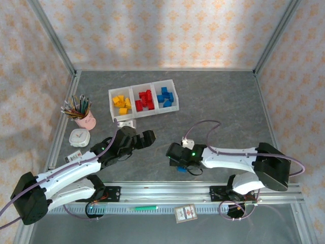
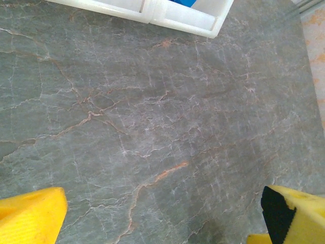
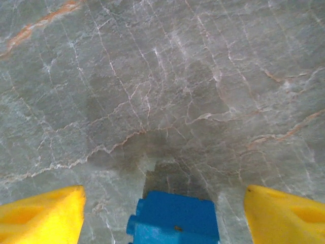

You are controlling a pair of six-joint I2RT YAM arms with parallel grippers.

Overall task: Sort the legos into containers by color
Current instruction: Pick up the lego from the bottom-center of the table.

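The three joined white bins (image 1: 131, 94) stand in a row at the back: yellow legos (image 1: 122, 104) in the left one, red legos (image 1: 144, 100) in the middle, blue legos (image 1: 165, 97) in the right. One blue lego (image 1: 182, 169) lies on the table under my right gripper (image 1: 177, 158). In the right wrist view that blue lego (image 3: 174, 219) sits between the wide-apart yellow fingers (image 3: 43, 217), touched by neither. My left gripper (image 1: 144, 138) is open over bare table, its fingers (image 2: 31, 217) spread, with a corner of the bins (image 2: 183, 18) ahead.
A pink cup of coloured pencils (image 1: 84, 116) and a round white object (image 1: 80, 136) stand at the left. Metal frame rails (image 1: 167, 192) run along the near edge, walls on three sides.
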